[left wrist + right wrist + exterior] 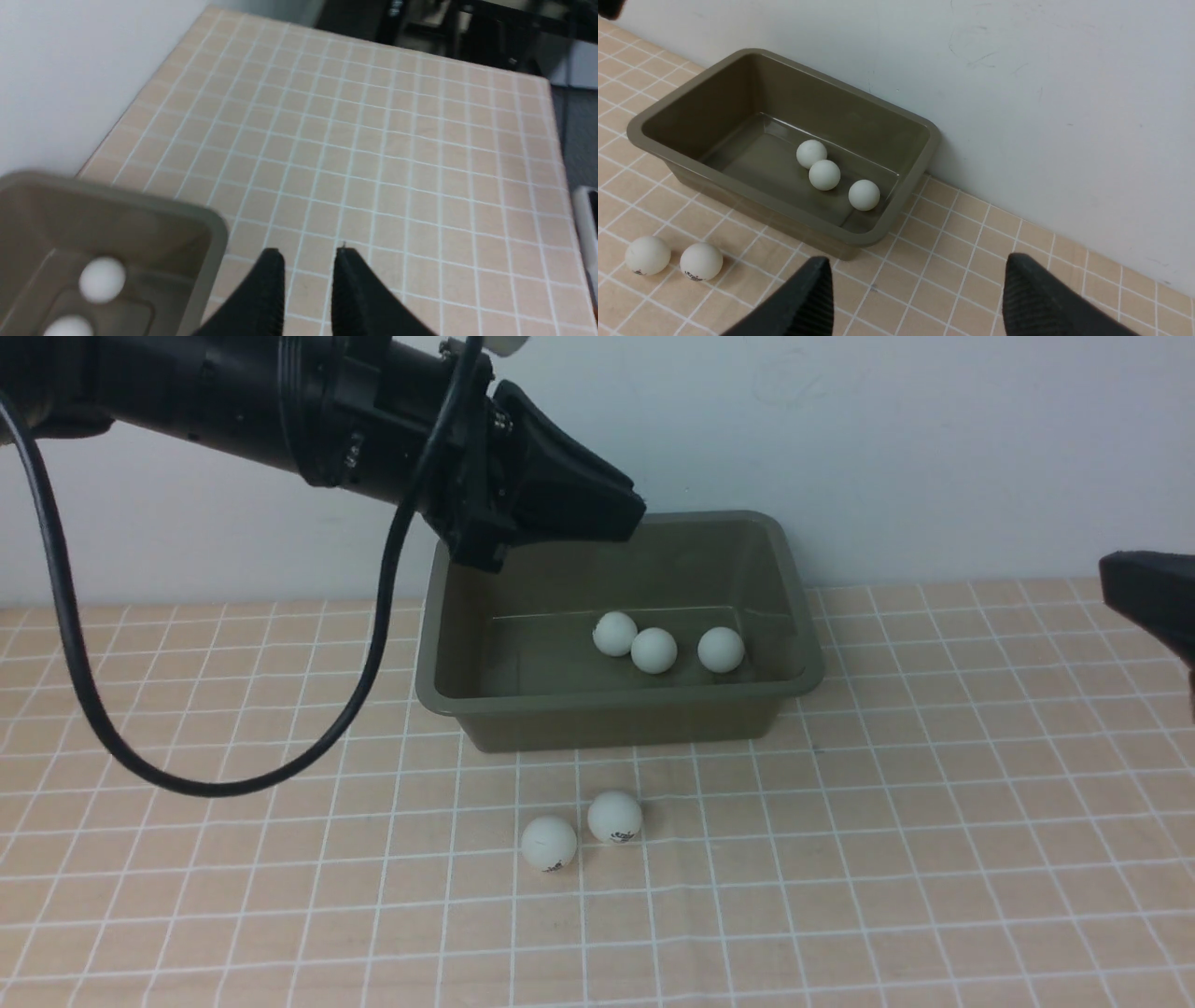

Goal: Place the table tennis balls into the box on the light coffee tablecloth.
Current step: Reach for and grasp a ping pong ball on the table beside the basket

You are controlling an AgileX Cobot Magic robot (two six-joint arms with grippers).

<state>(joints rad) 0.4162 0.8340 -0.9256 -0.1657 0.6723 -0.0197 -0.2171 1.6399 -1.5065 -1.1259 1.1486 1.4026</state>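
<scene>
Black cable looping in front; three balls boxed, two out

In the front view, the box sits on the cloth. Inside, two balls lie close together near the middle, a third toward four o'clock. Outside, two more lie close together, around six o'clock from the box. The left gripper, over the box's far side, has its jaws parted by a narrow gap, holding nothing. The right gripper, at three o'clock, stands wide and empty.
</scene>
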